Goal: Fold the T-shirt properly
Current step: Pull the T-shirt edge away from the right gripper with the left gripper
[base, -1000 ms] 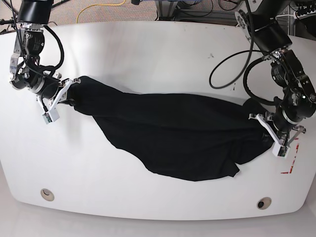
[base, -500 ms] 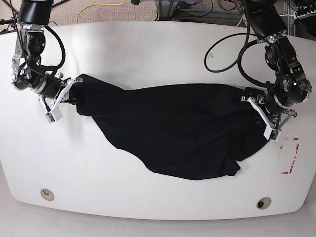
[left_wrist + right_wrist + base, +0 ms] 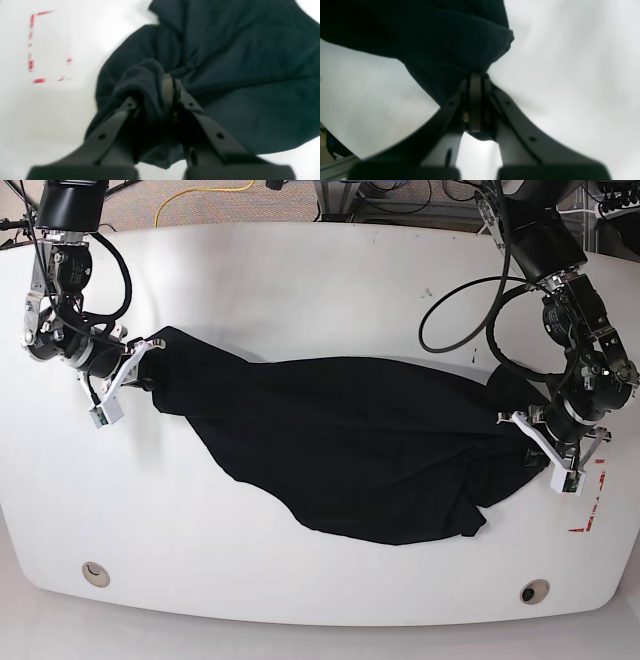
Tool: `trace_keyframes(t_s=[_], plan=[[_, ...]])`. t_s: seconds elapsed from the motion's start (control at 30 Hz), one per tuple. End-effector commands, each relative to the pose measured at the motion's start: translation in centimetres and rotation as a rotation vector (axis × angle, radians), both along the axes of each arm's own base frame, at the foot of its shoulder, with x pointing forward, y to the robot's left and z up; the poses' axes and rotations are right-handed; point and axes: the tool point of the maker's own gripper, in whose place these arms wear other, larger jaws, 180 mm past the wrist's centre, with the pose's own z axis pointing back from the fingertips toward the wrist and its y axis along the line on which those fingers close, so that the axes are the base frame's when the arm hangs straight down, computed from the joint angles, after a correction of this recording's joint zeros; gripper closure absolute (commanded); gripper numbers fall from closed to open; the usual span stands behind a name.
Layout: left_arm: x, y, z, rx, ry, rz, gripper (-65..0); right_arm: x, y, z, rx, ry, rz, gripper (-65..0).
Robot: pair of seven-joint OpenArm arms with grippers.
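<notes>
White table (image 3: 300, 290) under spread black T-shirt (image 3: 350, 450), red marks (image 3: 590, 500)

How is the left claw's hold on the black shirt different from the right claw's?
The left claw has a thick bunch of the shirt bulging over its fingers; the right claw pinches a thinner, tauter edge. Red marks on the table lie near the left claw, none near the right. Both are shut on the shirt.

Black jointed arms (image 3: 560, 290), looped black cables (image 3: 460, 315), white-edged claws (image 3: 555, 455).
</notes>
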Motion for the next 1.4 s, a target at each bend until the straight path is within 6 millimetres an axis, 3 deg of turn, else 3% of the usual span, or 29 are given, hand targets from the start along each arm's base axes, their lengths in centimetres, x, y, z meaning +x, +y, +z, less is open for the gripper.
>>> trace_keyframes(t_s=[0.0, 0.27, 0.6, 0.73, 0.8, 1.0, 1.13, 1.37], plan=[[0.8, -0.2, 1.7, 0.001, -0.064, -0.020, 0.0, 0.9, -0.7, 1.4, -0.001, -0.044, -0.010, -0.4], [-1.9, 0.0, -1.5, 0.023, 0.027, -0.035, 0.0, 0.6, -0.3, 1.4, -0.008, -0.040, 0.005, 0.0], [-4.5, 0.5, -3.4, 0.063, 0.095, -0.068, 0.0, 0.7, 0.0, 1.7, -0.006, -0.052, 0.011, 0.0], [-5.9, 1.5, -3.9, 0.097, 0.126, -0.071, 0.0, 0.6, 0.0, 1.7, -0.008, -0.048, 0.012, 0.0], [-7.4, 3.4, -3.6, 0.161, 0.146, -0.064, 0.0, 0.1, -0.1, 1.4, -0.015, -0.039, 0.018, 0.0], [-9.8, 5.8, -3.8, 0.205, 0.192, -0.026, 0.0, -0.1, 0.1, 1.3, -0.015, -0.035, 0.023, 0.0], [-12.1, 6.3, -5.0, 0.208, 0.250, -0.021, 0.0, -0.6, 0.2, 1.1, -0.019, -0.029, 0.027, 0.0], [-14.0, 6.5, -6.3, 0.201, 0.305, -0.018, 0.0, -0.9, 0.5, 1.0, -0.023, -0.027, 0.032, 0.0]])
